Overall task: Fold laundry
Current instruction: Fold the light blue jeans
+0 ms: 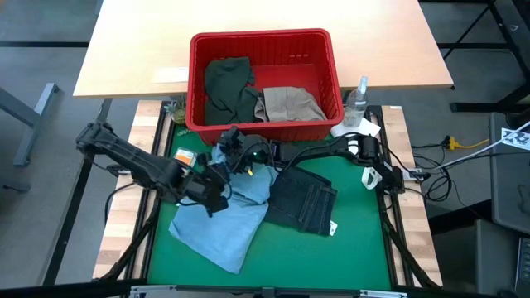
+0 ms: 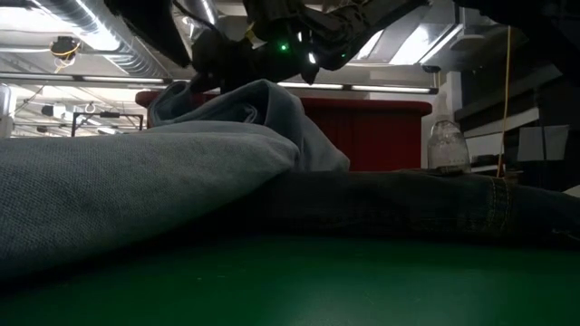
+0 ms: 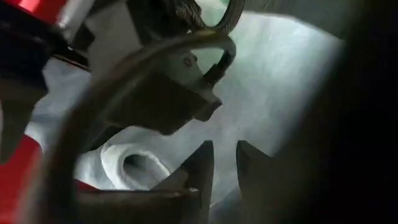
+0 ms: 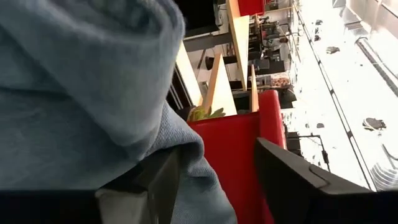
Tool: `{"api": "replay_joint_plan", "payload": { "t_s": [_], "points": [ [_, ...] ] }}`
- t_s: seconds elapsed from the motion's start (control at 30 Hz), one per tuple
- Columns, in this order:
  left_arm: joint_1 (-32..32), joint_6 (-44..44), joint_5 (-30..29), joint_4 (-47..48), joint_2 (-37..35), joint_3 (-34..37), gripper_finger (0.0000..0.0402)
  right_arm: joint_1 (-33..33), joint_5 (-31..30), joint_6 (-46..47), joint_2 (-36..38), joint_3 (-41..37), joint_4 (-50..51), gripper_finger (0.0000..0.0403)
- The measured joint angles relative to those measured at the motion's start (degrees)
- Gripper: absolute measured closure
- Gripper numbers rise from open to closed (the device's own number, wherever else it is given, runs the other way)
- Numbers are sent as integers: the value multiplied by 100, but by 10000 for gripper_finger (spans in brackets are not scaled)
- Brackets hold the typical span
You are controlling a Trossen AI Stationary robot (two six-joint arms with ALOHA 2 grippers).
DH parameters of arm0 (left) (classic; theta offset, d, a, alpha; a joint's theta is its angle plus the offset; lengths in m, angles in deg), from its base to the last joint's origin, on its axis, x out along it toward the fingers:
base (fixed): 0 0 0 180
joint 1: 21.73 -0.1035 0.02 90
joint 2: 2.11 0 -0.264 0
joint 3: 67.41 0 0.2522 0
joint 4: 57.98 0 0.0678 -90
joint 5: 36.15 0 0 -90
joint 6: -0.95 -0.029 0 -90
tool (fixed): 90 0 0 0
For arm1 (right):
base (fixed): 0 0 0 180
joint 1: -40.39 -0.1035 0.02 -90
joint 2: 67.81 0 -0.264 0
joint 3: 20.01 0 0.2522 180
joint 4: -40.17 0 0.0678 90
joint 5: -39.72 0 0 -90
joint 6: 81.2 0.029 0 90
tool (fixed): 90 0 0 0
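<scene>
The light blue denim [image 1: 225, 217] lies crumpled on the green mat [image 1: 356, 248], its right edge over the dark navy jeans [image 1: 305, 203], which lie flat. My left gripper [image 1: 217, 197] is above the denim's middle, its fingers slightly apart and holding nothing. My right gripper [image 1: 233, 154] reaches across from the right to the denim's far end, by the red basket [image 1: 265, 45]. Its fingers stand wide open [image 4: 217, 180], with a raised hump of denim [image 4: 81, 81] beside them. A dark olive piece [image 1: 225, 87] and a beige piece [image 1: 288, 103] lie in the basket. My left gripper comes slanting down from the table's left over the light blue denim [image 3: 292, 93]. Its fingertips [image 3: 204, 163] stand close together with pale cloth beyond the narrow gap. My right gripper is open; the denim's bulge [image 4: 186, 155] rests against the inner side of one finger [image 4: 163, 180], and nothing is pinched.
The red basket stands at the mat's far edge, close behind both grippers. A clear spray bottle [image 1: 358, 101] and a small white cloth [image 1: 358, 128] sit at the far right. Bare green mat lies along the near edge and near right.
</scene>
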Motion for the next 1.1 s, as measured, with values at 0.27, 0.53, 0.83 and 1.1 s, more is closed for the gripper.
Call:
{"api": "replay_joint_plan", "payload": {
  "t_s": [0.27, 0.53, 0.83, 1.1],
  "points": [
    [-311, 89, -409, 477, 701, 0, 335, 0, -28, -51, 0, -4, 62, 201],
    [-479, 957, -406, 1884, 952, 8, 335, -66, -645, -71, 25, -4, 25, 200],
    [-283, 960, -327, 2329, 919, 8, 335, -584, -1630, -309, 573, 4, 1193, 201],
    [-25, 956, -253, 2171, 920, 8, 335, -1288, -2720, 538, 917, 4, 3203, 201]
  ]
}}
